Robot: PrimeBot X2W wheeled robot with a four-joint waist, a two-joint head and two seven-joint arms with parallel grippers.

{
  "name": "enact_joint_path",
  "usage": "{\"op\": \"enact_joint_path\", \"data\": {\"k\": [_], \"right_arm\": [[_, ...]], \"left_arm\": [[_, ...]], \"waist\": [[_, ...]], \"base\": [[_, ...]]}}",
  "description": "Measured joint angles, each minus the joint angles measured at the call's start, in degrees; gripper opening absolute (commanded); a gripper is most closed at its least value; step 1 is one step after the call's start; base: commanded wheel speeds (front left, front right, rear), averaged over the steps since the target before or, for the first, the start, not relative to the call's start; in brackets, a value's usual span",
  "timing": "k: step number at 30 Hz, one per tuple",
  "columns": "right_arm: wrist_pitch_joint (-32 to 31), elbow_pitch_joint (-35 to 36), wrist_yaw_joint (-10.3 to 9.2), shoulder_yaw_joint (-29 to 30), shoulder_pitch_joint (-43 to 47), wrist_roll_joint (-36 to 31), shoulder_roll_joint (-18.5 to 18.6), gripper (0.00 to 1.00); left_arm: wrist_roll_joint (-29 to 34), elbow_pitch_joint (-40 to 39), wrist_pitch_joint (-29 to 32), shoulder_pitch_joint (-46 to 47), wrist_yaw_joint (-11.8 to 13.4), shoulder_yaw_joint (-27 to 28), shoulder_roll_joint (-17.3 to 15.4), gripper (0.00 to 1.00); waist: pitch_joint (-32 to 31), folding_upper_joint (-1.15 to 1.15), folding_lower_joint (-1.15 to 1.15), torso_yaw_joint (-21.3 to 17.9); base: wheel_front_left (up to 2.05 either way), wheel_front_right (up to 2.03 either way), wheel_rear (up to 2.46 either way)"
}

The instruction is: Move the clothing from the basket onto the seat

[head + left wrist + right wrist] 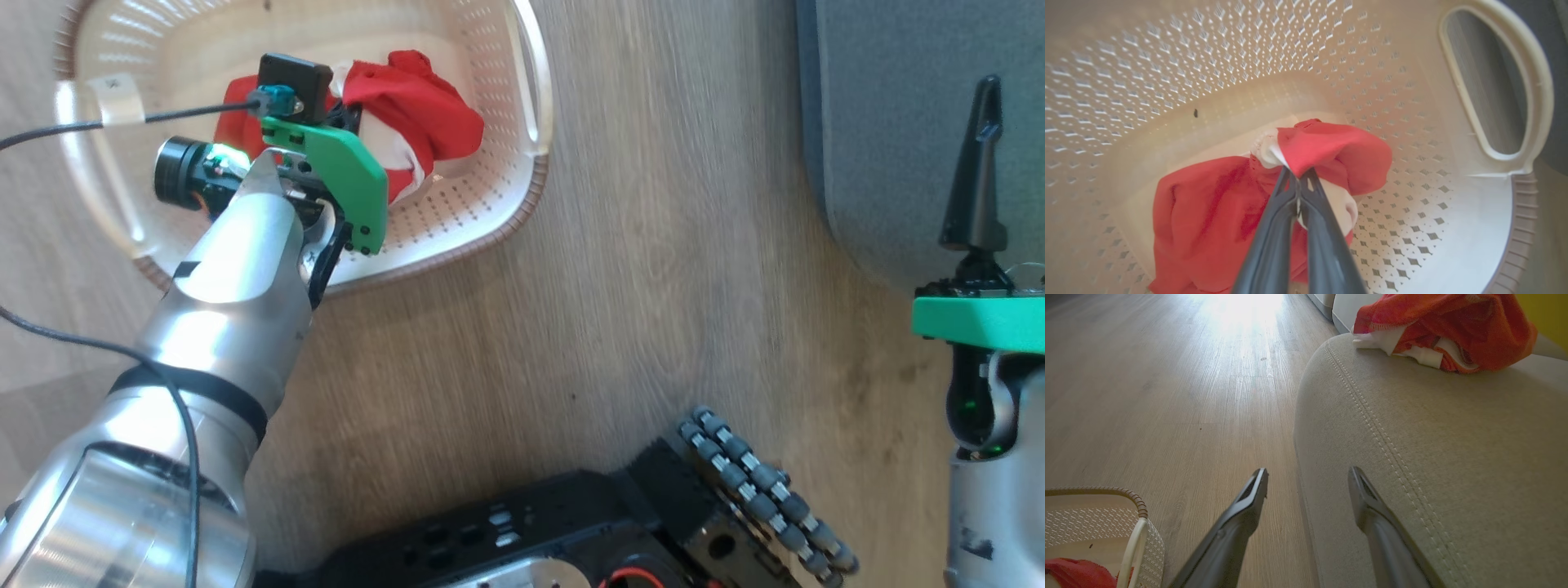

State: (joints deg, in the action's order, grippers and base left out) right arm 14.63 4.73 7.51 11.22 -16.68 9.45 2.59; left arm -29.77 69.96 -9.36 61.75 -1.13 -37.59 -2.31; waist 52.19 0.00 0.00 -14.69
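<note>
The cream perforated basket (490,204) stands on the floor at the upper left. Red clothing (424,106) with white panels lies bunched inside it. My left gripper (1298,176) reaches down into the basket (1167,81) and is shut on a raised fold of the clothing (1331,147); more red fabric spreads below it. My right gripper (1307,472) hangs open and empty by the rounded corner of the grey seat (1453,457), level with the seat (898,122) at the right in the head view. Another red and white garment (1453,330) lies on the seat's far part.
Wood-look floor (637,286) runs between the basket and the seat. My dark base with its roller wheel (759,490) sits at the bottom. A black cable (82,126) crosses the basket's left rim. The basket's corner (1094,522) shows at the right wrist view's lower left.
</note>
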Motion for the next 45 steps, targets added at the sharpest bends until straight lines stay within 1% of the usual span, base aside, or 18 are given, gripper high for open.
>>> {"op": "enact_joint_path", "data": {"k": [4, 9, 15, 20, 24, 29, 33, 37, 43, 45], "right_arm": [[0.0, -1.3, 0.0, 0.0, -0.2, -1.7, 0.0, 1.0], [0.0, -2.7, 0.0, 0.3, 0.4, -6.1, 0.0, 1.0], [0.0, -4.8, 0.0, 0.2, 3.6, -10.5, 0.0, 1.0], [0.0, -7.1, 0.0, -0.1, 6.0, -12.5, 0.0, 1.0], [0.0, -9.1, 0.0, -1.0, 7.5, -13.4, 0.0, 1.0], [0.0, -11.2, 0.0, -2.3, 8.8, -13.6, 0.0, 1.0], [0.0, -12.3, 0.0, -2.6, 10.3, -13.6, 0.0, 1.0], [0.0, -13.1, 0.0, -3.6, 12.5, -13.3, 0.0, 1.0], [0.0, -13.9, 0.0, -5.0, 13.3, -12.3, 0.0, 1.0], [0.0, -14.1, 0.0, -5.5, 13.9, -11.9, 0.0, 1.0]], "left_arm": [[-1.8, -0.1, -3.6, -0.5, 0.0, 0.7, 0.1, 0.0], [-3.3, -2.4, -4.9, -4.5, 0.1, 2.7, 0.1, 0.0], [-3.3, -13.9, -4.9, -12.7, 1.3, 7.9, -0.2, 0.0], [-1.9, -21.6, -4.9, -21.0, 2.1, 11.2, -0.9, 0.0], [-0.9, -26.3, -4.9, -26.2, 2.4, 12.1, -2.0, 0.0], [-0.4, -32.1, -4.9, -31.1, 3.4, 12.2, -3.6, 0.0], [-0.5, -38.0, -4.6, -34.8, 5.0, 12.7, -5.3, 0.0], [-0.5, -44.9, -2.7, -38.9, 7.5, 13.3, -7.3, 0.0], [-0.5, -52.6, 0.5, -44.5, 11.3, 15.1, -11.3, 0.0], [-0.5, -54.6, 1.3, -46.2, 12.2, 15.8, -12.6, 0.0]], "waist": [[-3.4, 0.0, 0.0, 1.5], [-8.7, 0.0, 0.0, 4.7], [-16.6, 0.0, -0.01, 9.7], [-23.9, 0.0, -0.01, 14.0], [-29.7, 0.0, -0.01, 17.0], [-36.2, 0.01, -0.01, 20.2], [-40.8, 0.01, -0.01, 22.0], [-44.7, 0.01, -0.01, 23.0], [-49.2, 0.01, -0.01, 23.0], [-50.3, 0.01, -0.01, 22.7]], "base": [[0.0, 0.0, 0.0], [0.0, 0.0, 0.0], [0.0, 0.0, 0.0], [0.0, 0.0, 0.0], [0.0, 0.0, 0.0], [0.0, 0.0, 0.0], [0.0, 0.0, 0.0], [0.0, 0.0, 0.0], [0.0, 0.0, 0.0], [0.0, 0.0, 0.0]]}}
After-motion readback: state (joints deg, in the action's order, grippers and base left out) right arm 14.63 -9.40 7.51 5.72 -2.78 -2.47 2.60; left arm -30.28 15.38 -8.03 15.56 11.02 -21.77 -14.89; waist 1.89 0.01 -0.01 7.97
